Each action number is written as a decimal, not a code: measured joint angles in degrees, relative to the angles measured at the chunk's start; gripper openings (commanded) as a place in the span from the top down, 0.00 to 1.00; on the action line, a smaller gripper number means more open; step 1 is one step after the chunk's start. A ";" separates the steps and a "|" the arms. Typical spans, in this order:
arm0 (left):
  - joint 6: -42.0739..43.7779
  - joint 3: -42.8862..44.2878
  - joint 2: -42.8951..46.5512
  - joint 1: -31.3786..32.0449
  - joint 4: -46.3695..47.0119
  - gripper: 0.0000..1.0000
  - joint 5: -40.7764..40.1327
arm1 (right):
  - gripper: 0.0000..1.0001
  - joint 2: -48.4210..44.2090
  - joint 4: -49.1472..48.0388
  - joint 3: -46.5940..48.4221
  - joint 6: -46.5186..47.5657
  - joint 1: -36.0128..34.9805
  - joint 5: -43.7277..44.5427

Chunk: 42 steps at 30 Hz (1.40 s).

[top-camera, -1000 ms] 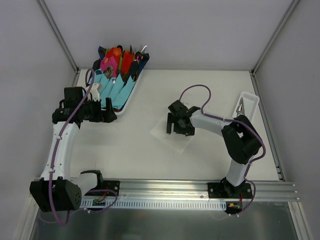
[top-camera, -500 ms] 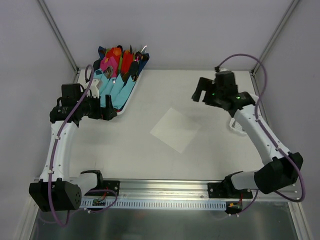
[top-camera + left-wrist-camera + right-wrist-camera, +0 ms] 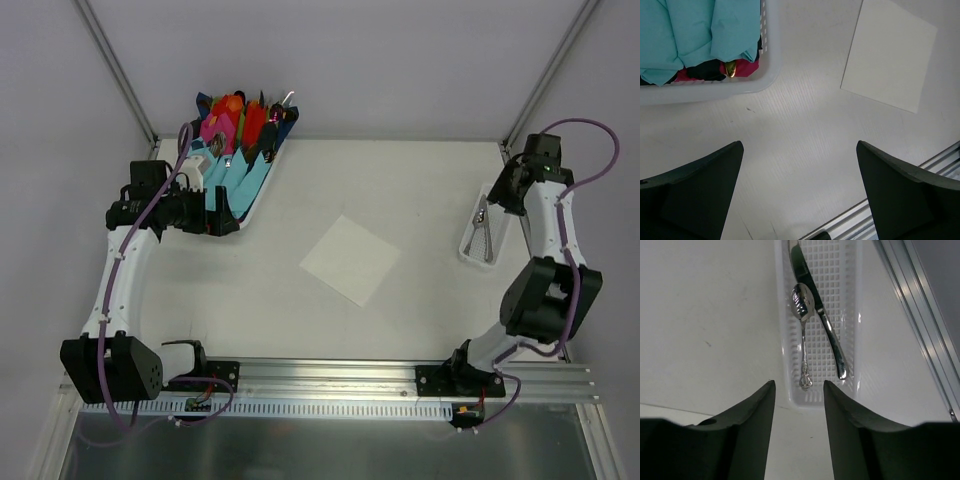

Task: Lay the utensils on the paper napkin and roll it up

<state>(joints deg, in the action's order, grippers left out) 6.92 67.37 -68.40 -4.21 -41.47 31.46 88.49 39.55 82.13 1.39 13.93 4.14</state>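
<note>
The finely ribbed white table (image 3: pixel 420 180) carried a perforated white basket (image 3: pixel 771 50) at its left rear, packed with light-blue bundles (image 3: pixel 690 30) and pink and red ones (image 3: pixel 222 122). The paper napkin (image 3: pixel 350 259), a plain white square, lay flat mid-table, unmoved. Along the right edge a narrow grid-bottomed tray (image 3: pixel 840 285) held the utensils: a shiny metal knife (image 3: pixel 830 340) and an ornate-handled spoon (image 3: pixel 803 335), side by side. The right hand (image 3: pixel 798 385), half a second earlier over the table's rear, hung above that tray, fingers closing. The left hand (image 3: pixel 799 147), fingers spread, hovered by the basket.
</note>
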 measured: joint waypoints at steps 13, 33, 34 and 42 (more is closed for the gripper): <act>0.17 -0.02 -5.20 0.00 0.02 0.01 3.41 | 0.67 26.51 2.86 7.69 6.19 1.75 2.99; 0.81 -0.04 -8.13 0.00 0.02 0.01 4.42 | 0.63 36.74 6.27 18.45 8.74 1.84 4.22; 0.83 -0.07 -8.13 0.00 0.02 0.01 4.39 | 0.64 36.85 6.45 18.45 8.81 1.84 4.22; 0.76 -0.09 -8.55 0.00 0.02 0.01 4.48 | 0.68 36.92 7.54 17.25 9.53 1.84 4.26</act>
<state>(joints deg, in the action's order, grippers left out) 7.68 67.29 -76.95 -4.21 -41.45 35.94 125.40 47.09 99.37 10.92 15.77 8.40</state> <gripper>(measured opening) 0.987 0.340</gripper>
